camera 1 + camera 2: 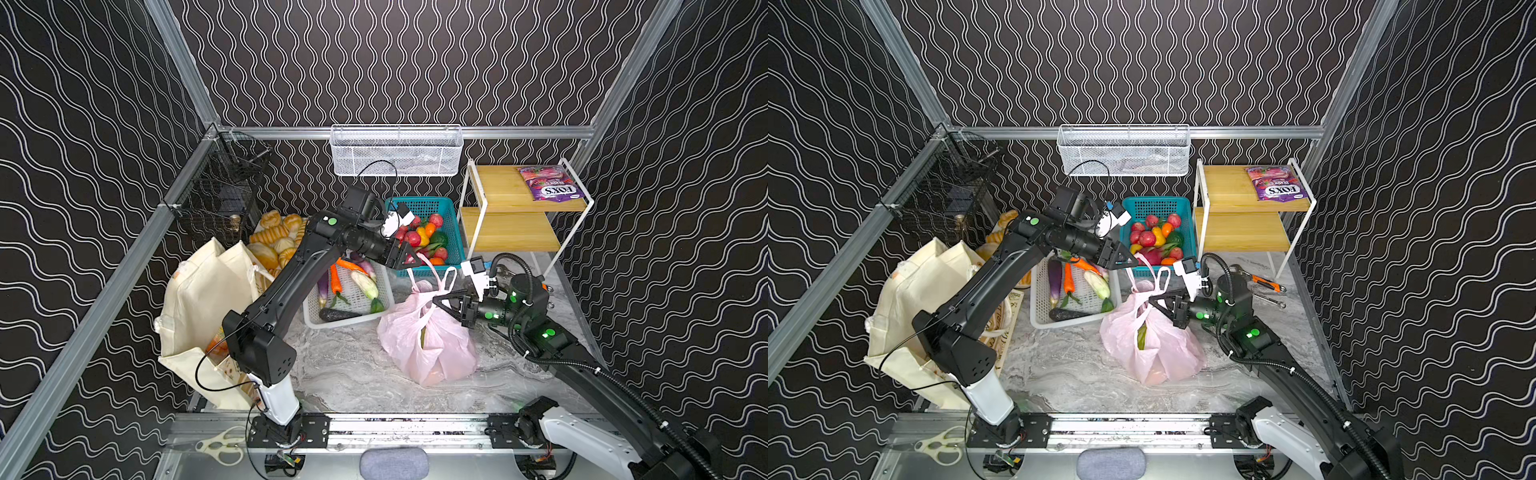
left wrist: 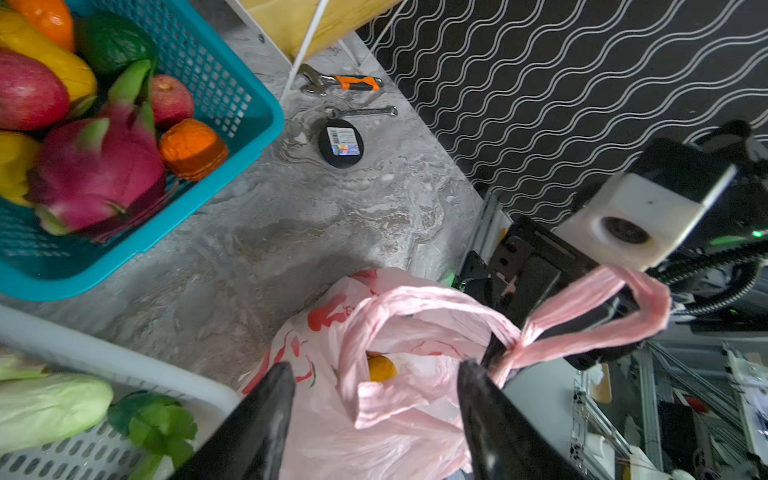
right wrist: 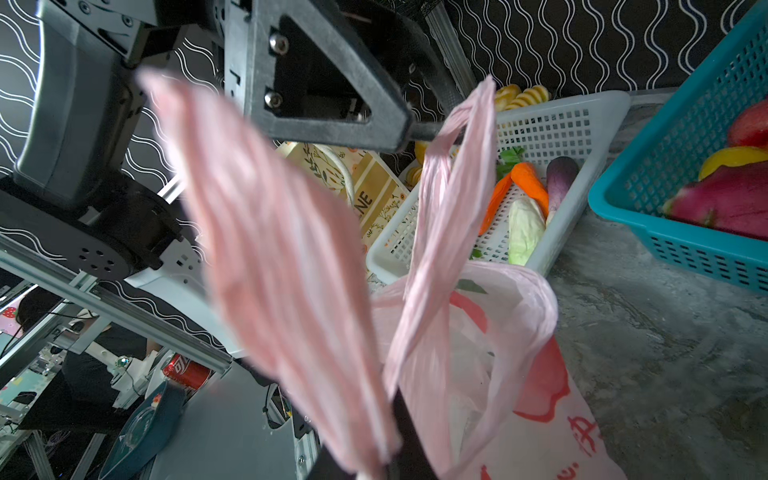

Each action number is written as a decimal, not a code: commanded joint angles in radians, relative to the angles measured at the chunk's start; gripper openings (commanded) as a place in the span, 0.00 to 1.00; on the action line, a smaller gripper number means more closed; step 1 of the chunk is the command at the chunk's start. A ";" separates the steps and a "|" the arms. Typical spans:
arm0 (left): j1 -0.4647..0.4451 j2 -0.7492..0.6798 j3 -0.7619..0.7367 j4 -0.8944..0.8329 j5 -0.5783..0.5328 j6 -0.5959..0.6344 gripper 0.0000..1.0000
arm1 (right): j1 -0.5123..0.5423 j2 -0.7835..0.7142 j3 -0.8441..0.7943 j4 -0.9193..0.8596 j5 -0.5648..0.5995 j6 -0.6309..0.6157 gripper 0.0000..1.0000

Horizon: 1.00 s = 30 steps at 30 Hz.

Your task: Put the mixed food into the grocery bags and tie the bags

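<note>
The thin pink plastic bag sits bulging on the marble table in both top views. A round orange vegetable shows through its mouth. My right gripper is shut on one bunched loop handle. My left gripper hovers open over the bag's mouth, its fingers wide apart, beside the other upright handle. The cream canvas tote stands at the left behind my left arm. A purple FOX'S pouch lies on the shelf rack.
A teal fruit basket and a white vegetable basket stand just behind the pink bag. Bread rolls, a black wire basket, the wooden shelf rack, wrenches and scissors lie around.
</note>
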 commanded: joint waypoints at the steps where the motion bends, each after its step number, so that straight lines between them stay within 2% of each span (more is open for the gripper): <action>1: 0.002 0.011 -0.005 0.014 0.091 0.039 0.57 | 0.000 0.006 0.013 0.010 -0.019 -0.003 0.12; 6: 0.002 0.017 -0.008 0.057 0.079 0.017 0.19 | 0.000 0.020 0.023 -0.006 -0.006 0.002 0.13; 8: 0.001 0.001 -0.021 0.090 0.079 -0.014 0.01 | 0.000 0.020 0.029 -0.030 0.051 0.017 0.13; 13: -0.007 -0.116 -0.134 0.292 0.095 -0.191 0.00 | -0.008 0.038 0.061 -0.131 0.252 0.100 0.14; 17: -0.034 -0.214 -0.261 0.484 0.127 -0.348 0.00 | -0.024 0.020 0.059 -0.121 0.322 0.191 0.15; 20: -0.077 -0.235 -0.313 0.551 0.116 -0.433 0.00 | -0.025 -0.005 0.047 -0.050 0.301 0.226 0.16; 24: -0.160 -0.264 -0.392 0.652 0.034 -0.551 0.00 | -0.025 -0.011 0.066 -0.042 0.265 0.213 0.18; 30: -0.193 -0.312 -0.530 0.825 -0.108 -0.690 0.00 | -0.025 -0.007 0.058 -0.074 0.098 0.077 0.44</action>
